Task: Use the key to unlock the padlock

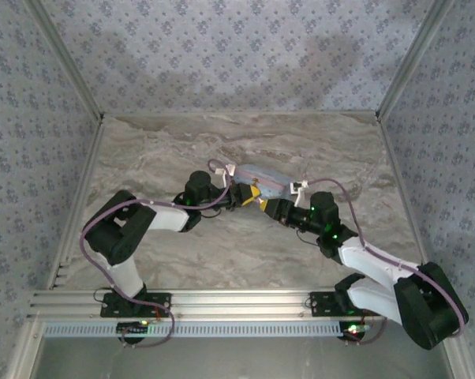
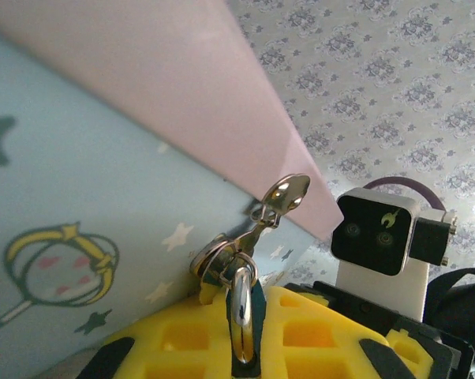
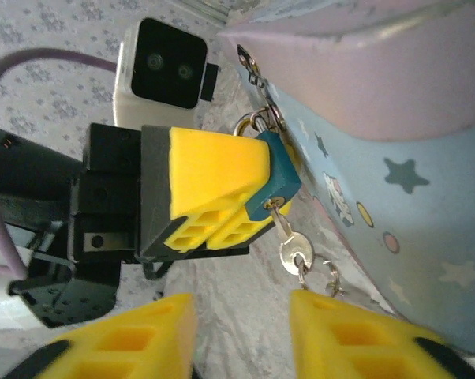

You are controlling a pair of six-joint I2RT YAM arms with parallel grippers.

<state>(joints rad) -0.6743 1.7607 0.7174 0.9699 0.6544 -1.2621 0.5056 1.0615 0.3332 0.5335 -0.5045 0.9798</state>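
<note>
Left gripper (image 1: pixel 248 195): it's clamping down on the tiny teal-blue roundish padlock (image 3: pixel 275 175), yellow pads squeezing it from both sides. I'm watching that in the right wrist view.

Padlock spot: it's hanging right against the front wall of the pale blue cartoon-printed tin box with the pink lid (image 3: pixel 411 213), just under the lid edge. Its silver metal shackle (image 2: pixel 241 312) is poking up between the yellow pads and hooking into the shiny metal latch (image 2: pixel 283 196) on the tin.

Key: the small silver metal key (image 3: pixel 291 251) is sticking out of the padlock's bottom end. A little ring is dangling off it, close to the tin wall.

Right gripper (image 3: pixel 241 339): its jaws are standing apart with nothing between them. They're hovering just below the key, not touching it as far as I'm seeing.

Arms: both are reaching in toward the middle of the grey marbled table (image 1: pixel 222 253) and meeting nose to nose at the near side of the tin.
</note>
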